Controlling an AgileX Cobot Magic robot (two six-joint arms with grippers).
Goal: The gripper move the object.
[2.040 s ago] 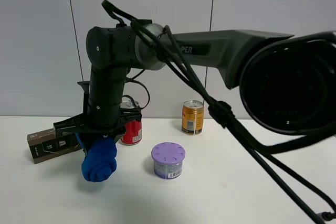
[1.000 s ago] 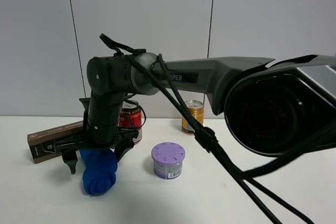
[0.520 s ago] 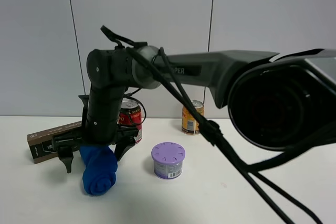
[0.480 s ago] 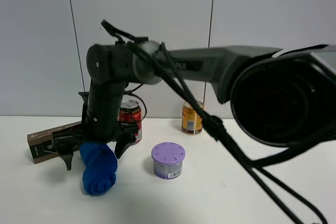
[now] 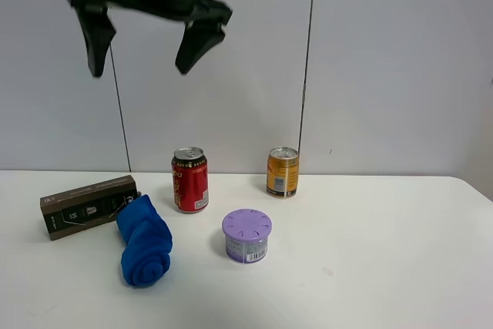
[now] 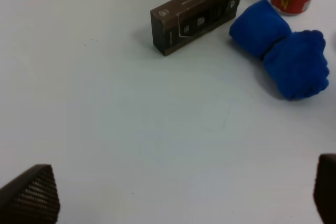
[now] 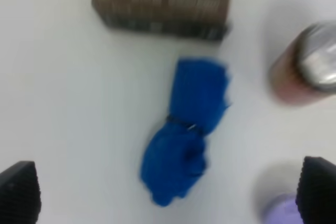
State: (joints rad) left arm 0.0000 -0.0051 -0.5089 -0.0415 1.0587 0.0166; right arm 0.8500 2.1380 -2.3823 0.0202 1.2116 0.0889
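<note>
The object, a bright blue rolled towel (image 5: pixel 144 240), lies free on the white table (image 5: pixel 370 267) with its spiral end toward the front. My right gripper (image 5: pixel 146 48) hangs high above it at the top left of the exterior view, open and holding nothing. The right wrist view looks straight down on the towel (image 7: pixel 186 129), far below the open right gripper (image 7: pixel 168 190). The left gripper (image 6: pixel 177 192) is open too, high over bare table, with the towel (image 6: pixel 281 51) well ahead of it.
A brown box (image 5: pixel 88 206) lies just left of the towel. A red can (image 5: pixel 190 180) stands behind it, a gold can (image 5: pixel 283 172) further right, and a lilac round container (image 5: pixel 246 235) to the towel's right.
The right gripper has opened, let go of the towel and risen high above the table; its arm has left the view. The towel stays lying where it was set down.
</note>
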